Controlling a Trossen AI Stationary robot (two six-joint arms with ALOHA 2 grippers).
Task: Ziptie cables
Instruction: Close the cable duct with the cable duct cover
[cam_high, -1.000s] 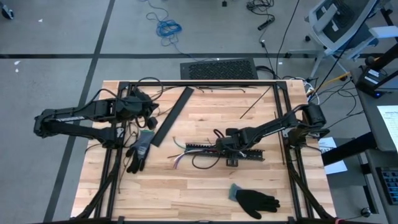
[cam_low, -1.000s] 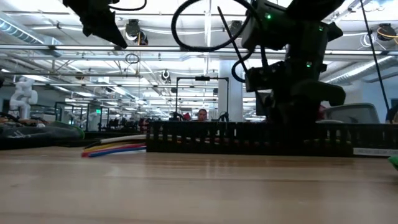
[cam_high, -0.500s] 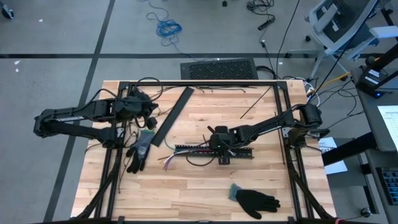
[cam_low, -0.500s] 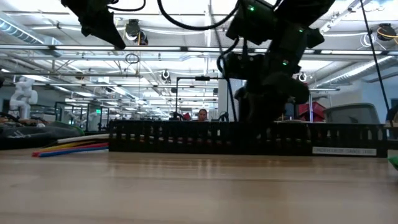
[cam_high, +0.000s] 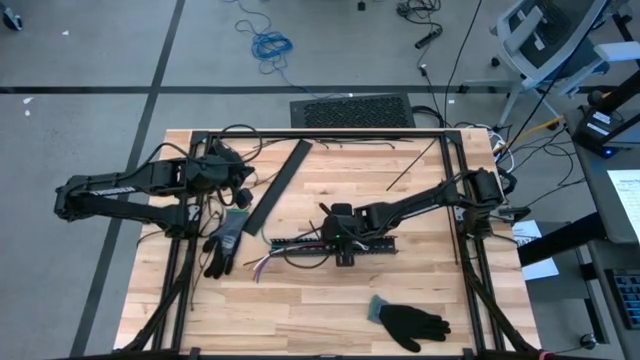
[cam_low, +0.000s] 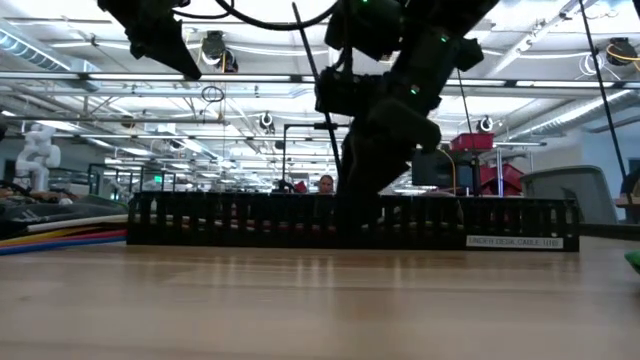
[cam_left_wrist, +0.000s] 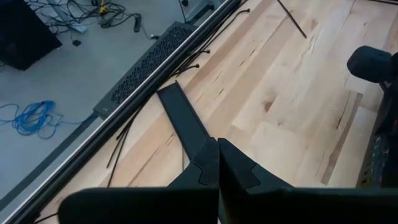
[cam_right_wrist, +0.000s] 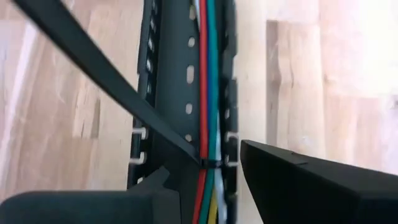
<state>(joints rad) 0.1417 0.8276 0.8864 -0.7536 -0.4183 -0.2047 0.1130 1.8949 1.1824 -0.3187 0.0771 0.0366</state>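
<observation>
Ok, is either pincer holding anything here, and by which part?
The right pincer grips the black slotted tray by one side wall, near mid-length, with the cables inside. The left pincer, shut over the table's left side, holds nothing.

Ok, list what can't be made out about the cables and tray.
High view: the right gripper covers where it meets the slotted tray.
Low view: the tray wall hides the cables inside; the left edge cuts their ends.
Low view: the end of the tray's label is too small to read.
Right wrist view: the black strap runs off the top edge.
</observation>
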